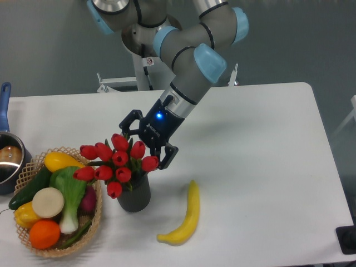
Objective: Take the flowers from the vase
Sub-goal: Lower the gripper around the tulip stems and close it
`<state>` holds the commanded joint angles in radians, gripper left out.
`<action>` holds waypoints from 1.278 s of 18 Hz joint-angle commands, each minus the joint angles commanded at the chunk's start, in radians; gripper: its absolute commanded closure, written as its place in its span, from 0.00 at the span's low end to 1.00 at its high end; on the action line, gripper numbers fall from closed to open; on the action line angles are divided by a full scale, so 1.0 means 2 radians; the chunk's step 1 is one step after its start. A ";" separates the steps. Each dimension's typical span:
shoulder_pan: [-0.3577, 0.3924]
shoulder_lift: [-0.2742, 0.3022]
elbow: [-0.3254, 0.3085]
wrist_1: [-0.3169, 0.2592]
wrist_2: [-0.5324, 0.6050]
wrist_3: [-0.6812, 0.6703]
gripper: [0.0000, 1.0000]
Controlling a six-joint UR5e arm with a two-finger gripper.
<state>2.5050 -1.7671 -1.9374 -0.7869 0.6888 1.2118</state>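
The flowers (114, 160), a bunch of red tulip buds on green stems, stand in the vase (135, 196), a short dark grey pot at the front left of the white table. The buds lean to the left and spread wider than the vase. My gripper (144, 144) is directly behind and to the upper right of the bunch, tilted down toward it. It is open, with one finger (128, 119) above the buds and the other (168, 156) beside the right-most bud. I cannot tell whether the fingers touch the buds. Nothing is held.
A yellow banana (186, 217) lies to the right of the vase. A wicker basket (33, 162) of produce sits to its left. A metal pot with a blue handle (8, 158) is at the left edge. The table's front edge is close below.
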 joint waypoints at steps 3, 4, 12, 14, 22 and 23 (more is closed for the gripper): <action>-0.002 -0.001 0.000 0.000 0.000 0.000 0.00; -0.002 -0.001 0.001 0.000 0.000 0.000 0.00; -0.012 -0.017 0.018 0.003 -0.015 0.002 0.00; -0.013 -0.019 0.018 0.004 -0.015 0.002 0.00; -0.018 -0.025 0.025 0.005 -0.015 0.002 0.16; -0.018 -0.025 0.025 0.005 -0.015 0.002 0.21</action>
<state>2.4682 -1.8178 -1.8883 -0.7777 0.6581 1.2164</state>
